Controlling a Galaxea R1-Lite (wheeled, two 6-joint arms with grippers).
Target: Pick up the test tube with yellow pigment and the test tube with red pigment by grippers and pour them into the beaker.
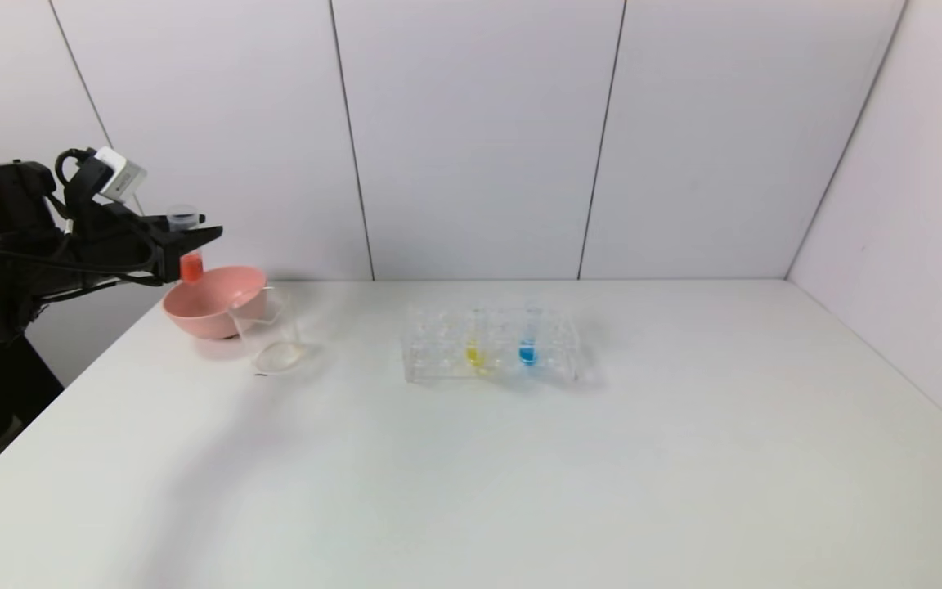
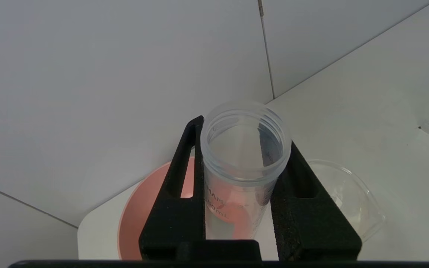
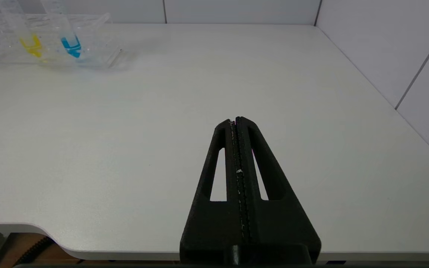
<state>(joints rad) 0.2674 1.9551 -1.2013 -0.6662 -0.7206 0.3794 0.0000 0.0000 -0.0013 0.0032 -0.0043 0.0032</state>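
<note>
One red pigment tube [image 1: 190, 260] clamped upright in left gripper [image 1: 193, 237], above pink bowl [image 1: 213, 301]

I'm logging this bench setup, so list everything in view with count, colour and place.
test tube with red pigment: 1, clear, red liquid, upright above the pink bowl
test tube with yellow pigment: 1, clear, in the rack
blue-liquid tube: 1, clear, in the rack
rack: 1, clear, mid-table
beaker: 1, clear, beside the bowl
pink bowl: 1, far left
table: 1, white
left gripper: black, gripping the red tube
right gripper: black, shut, over the near table edge
</note>
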